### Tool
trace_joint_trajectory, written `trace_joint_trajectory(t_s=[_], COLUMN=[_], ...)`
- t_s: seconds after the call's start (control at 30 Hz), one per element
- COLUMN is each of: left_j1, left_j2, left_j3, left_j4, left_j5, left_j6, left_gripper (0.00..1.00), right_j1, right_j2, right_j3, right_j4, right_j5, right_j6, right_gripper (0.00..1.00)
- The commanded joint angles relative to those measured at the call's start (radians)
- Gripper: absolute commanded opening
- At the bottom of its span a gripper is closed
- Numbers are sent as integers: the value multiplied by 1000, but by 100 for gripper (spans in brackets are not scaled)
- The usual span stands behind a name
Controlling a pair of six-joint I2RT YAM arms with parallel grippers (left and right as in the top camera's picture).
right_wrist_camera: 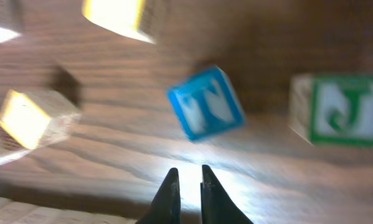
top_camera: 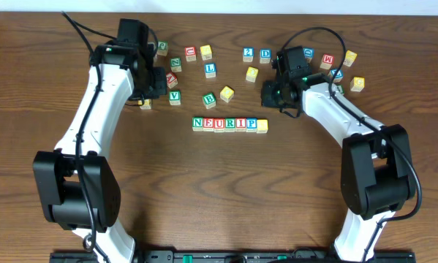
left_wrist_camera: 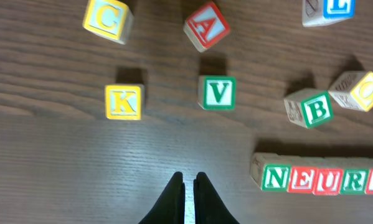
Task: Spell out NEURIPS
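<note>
A row of wooden cubes [top_camera: 229, 124] lies at the table's middle, reading N, E, U, R, I, P, with a yellow-faced cube [top_camera: 262, 126] closing its right end. The left wrist view catches the row's start [left_wrist_camera: 323, 180], green N through red I, at lower right. My left gripper [top_camera: 151, 91] hovers over the loose cubes up and left of the row, and its fingers [left_wrist_camera: 189, 182] are shut on nothing. Just up and right of the row, my right gripper [top_camera: 270, 93] [right_wrist_camera: 187, 177] is also shut and empty, over bare wood.
Loose cubes lie behind the row: yellow K [left_wrist_camera: 124, 101], green V [left_wrist_camera: 218, 93], red A [left_wrist_camera: 205, 25], green B [left_wrist_camera: 311, 109], L [top_camera: 210, 70], 2 [top_camera: 248, 53]. The blurred right wrist view shows a blue cube [right_wrist_camera: 206, 102] and a green J [right_wrist_camera: 342, 109].
</note>
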Motion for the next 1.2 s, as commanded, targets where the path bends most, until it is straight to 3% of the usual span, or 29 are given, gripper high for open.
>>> trace_joint_trajectory(t_s=[0.0,0.23,0.43,1.17], left_j1=[18,18,18,18], left_j2=[8,8,8,9], left_j3=[-2,-2,-2,-34], left_j4=[10,13,16,17], left_j5=[-13,-13,-13,-13], left_j6=[-9,-9,-14,-16], left_gripper=[8,8,8,8], right_j1=[26,76,111,143], right_j2=[11,76,141,145], right_j3=[18,25,96,99], right_j4=[44,104,56,-13], right_j5=[-53,-139,-141,-149], right_j6=[23,56,54,50], right_gripper=[4,1,1,1])
